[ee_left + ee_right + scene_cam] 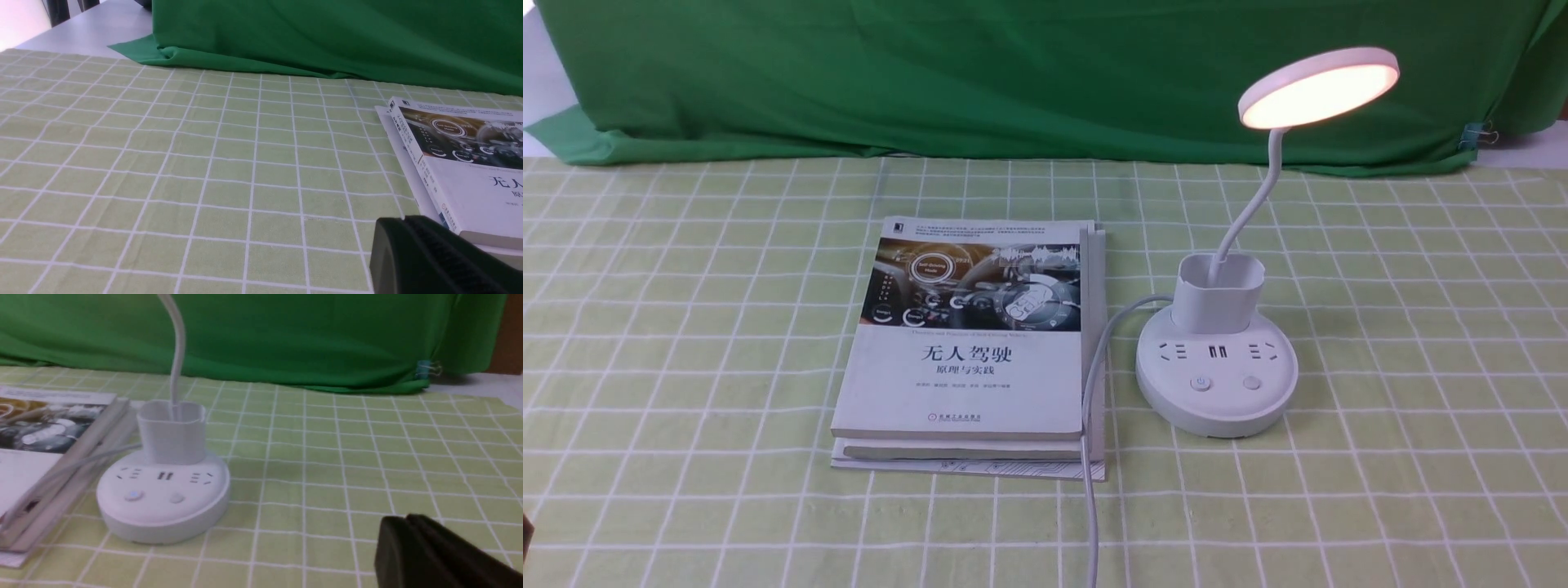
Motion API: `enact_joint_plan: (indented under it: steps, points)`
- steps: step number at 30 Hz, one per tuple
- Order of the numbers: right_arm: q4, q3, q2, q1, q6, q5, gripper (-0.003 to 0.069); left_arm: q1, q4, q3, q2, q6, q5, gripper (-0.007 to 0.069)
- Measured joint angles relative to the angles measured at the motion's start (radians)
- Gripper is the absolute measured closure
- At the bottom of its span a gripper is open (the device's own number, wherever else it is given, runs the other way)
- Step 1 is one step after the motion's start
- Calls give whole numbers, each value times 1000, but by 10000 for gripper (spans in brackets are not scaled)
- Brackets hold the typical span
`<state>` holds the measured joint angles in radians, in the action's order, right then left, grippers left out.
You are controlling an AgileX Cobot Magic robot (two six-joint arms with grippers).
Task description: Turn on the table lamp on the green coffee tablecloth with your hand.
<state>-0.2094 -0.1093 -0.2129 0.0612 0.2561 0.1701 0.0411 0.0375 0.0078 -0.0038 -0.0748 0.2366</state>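
The green coffee tablecloth (163,171) covers most of the view: pale yellow-green fabric with a white grid of squares, lying flat with light creases. A dark green backdrop cloth (327,36) hangs behind it, and its lower hem rests on the far edge of the tablecloth. A strip of bare grey tabletop (94,32) is visible past the backdrop's corner. A book (474,179) with a white cover, a dark printed photograph and black Chinese characters lies flat on the tablecloth, stacked on a second white volume (402,163). Part of the left gripper (404,228), black with a ribbed face, is well above the tablecloth. Its jaws are shut.
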Motion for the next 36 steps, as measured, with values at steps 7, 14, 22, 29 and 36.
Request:
enact_joint_plan:
  steps: [7, 14, 22, 29, 36]
  points:
    - [0, 115, 137, -15, 2, -17, 630, 0, 0, 0, 0, 0, 0, 622]
    - [2, 116, 211, -26, 10, 74, 621, 0, 0, 0, 0, 0, 1, 622]
    - [2, 116, 211, -30, 20, 80, 605, 0, 0, 0, 0, 0, 0, 622]
    - [2, 116, 211, -30, 22, 81, 589, 0, 0, 0, 0, 0, 0, 622]
    - [2, 116, 211, -30, 22, 81, 576, 0, 0, 0, 0, 0, 0, 622]
